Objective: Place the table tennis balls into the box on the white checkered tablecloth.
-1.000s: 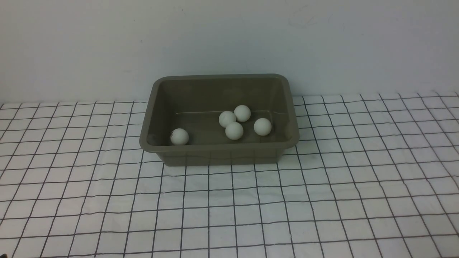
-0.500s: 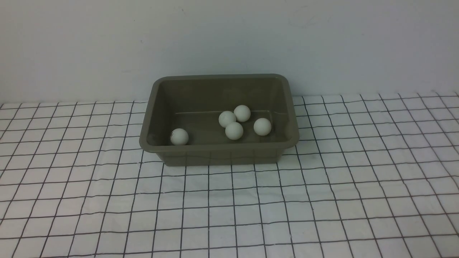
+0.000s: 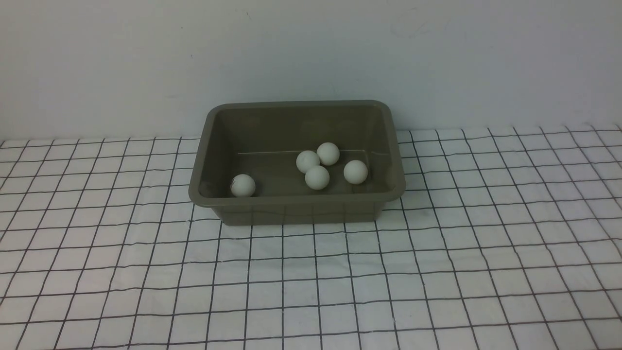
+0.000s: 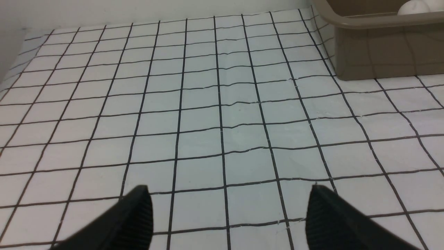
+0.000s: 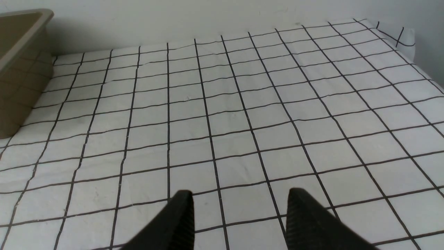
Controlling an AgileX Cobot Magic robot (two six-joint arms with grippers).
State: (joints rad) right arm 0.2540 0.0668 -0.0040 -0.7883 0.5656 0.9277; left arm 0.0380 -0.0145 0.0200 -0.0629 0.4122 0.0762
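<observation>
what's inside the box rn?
Five table tennis balls lie in the box: one alone near its left end, four grouped right of centre. The near wall hides the floor strip just behind it.

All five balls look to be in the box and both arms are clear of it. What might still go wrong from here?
1. The left gripper and right gripper hang low over the white checkered tablecloth, which is slightly wrinkled. A sideways sweep might snag it and drag the box.
2. The table tennis balls lie loose in the box, so a knock to its rim could jolt them.
3. Another reach seems needless and only adds the risk of contact.
</observation>
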